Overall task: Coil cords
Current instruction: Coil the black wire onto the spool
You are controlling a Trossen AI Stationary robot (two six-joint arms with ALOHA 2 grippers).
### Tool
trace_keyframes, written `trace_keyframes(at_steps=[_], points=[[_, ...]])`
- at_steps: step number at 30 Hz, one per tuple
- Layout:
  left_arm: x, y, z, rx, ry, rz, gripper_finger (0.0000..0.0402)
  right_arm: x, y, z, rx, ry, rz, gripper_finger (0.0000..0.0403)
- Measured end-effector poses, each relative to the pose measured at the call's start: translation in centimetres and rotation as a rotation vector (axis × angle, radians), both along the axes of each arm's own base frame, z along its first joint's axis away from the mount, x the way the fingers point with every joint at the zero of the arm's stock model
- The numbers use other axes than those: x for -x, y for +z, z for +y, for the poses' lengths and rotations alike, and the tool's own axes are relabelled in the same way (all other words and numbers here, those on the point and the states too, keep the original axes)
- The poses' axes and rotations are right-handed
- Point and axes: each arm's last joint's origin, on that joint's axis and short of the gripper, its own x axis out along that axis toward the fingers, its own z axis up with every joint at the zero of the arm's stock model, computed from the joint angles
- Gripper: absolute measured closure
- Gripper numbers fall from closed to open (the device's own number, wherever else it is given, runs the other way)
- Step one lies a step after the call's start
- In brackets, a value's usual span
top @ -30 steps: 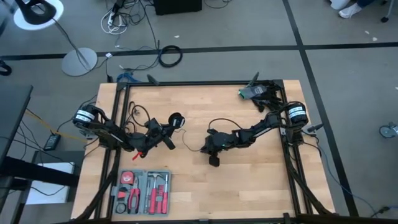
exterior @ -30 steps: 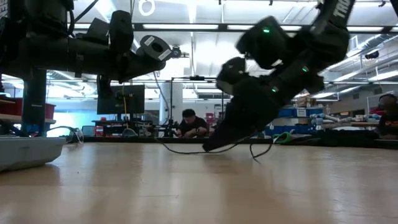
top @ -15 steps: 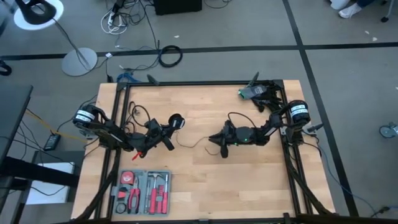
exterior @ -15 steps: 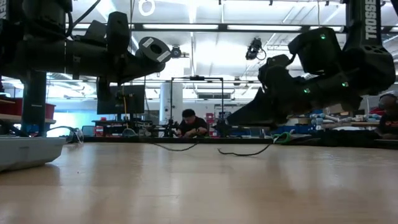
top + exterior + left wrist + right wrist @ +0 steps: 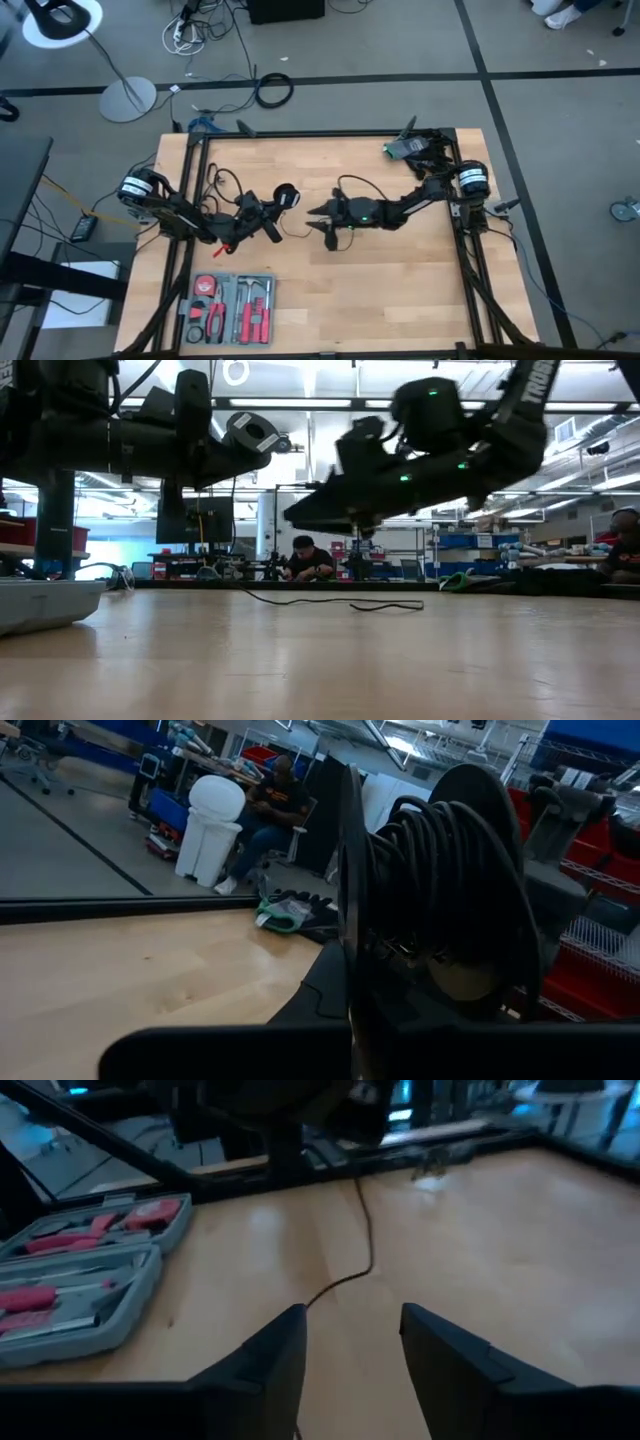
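The right gripper (image 5: pixel 318 214) is seen near the middle of the table (image 5: pixel 400 290), raised clear of the wood in the low view, with its two fingers (image 5: pixel 270 1355) parted and nothing between them. Just ahead of those fingers, a free stretch of the cord (image 5: pixel 366 1240) is laid flat on the table top and is led away toward the left arm. The same thin black line (image 5: pixel 330 601) is seen lying along the table surface in the low view.

The left gripper (image 5: pixel 268 212) is held above the left half of the table, its fingers closed on the round black puck (image 5: pixel 285 194), about which turns of cord (image 5: pixel 430 860) are wound.

A grey tool case (image 5: pixel 228 308) with red-handled tools is set at the table's near-left corner. A seated person (image 5: pixel 308 560) is visible in the room beyond the far edge.
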Motion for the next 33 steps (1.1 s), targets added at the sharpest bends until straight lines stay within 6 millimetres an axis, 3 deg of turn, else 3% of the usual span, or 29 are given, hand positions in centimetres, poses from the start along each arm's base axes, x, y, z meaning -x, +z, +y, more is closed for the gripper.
trace_keyframes(at_steps=[5, 15, 24, 29, 33], points=[[-0.3, 0.3, -0.1, -0.010, -0.015, -0.008, 0.0401, -3.0, -1.5, -0.1, -0.012, 0.106, 0.008, 0.0251], [-0.4, 0.3, -0.2, -0.012, -0.033, -0.011, 0.0401, -6.7, -2.9, -1.5, 0.012, 0.057, -0.097, 0.0276], [-0.4, 0.3, -0.3, -0.016, -0.050, -0.009, 0.0401, -6.6, -2.9, -1.8, -0.018, 0.042, -0.099, 0.0279], [-0.4, 0.2, -0.3, -0.018, -0.048, 0.001, 0.0401, -6.1, -3.0, -1.0, -0.041, 0.101, -0.124, 0.0285], [-0.4, 0.1, -0.3, -0.022, -0.052, 0.010, 0.0401, -5.2, -3.6, -0.5, -0.030, 0.044, -0.123, 0.0292]])
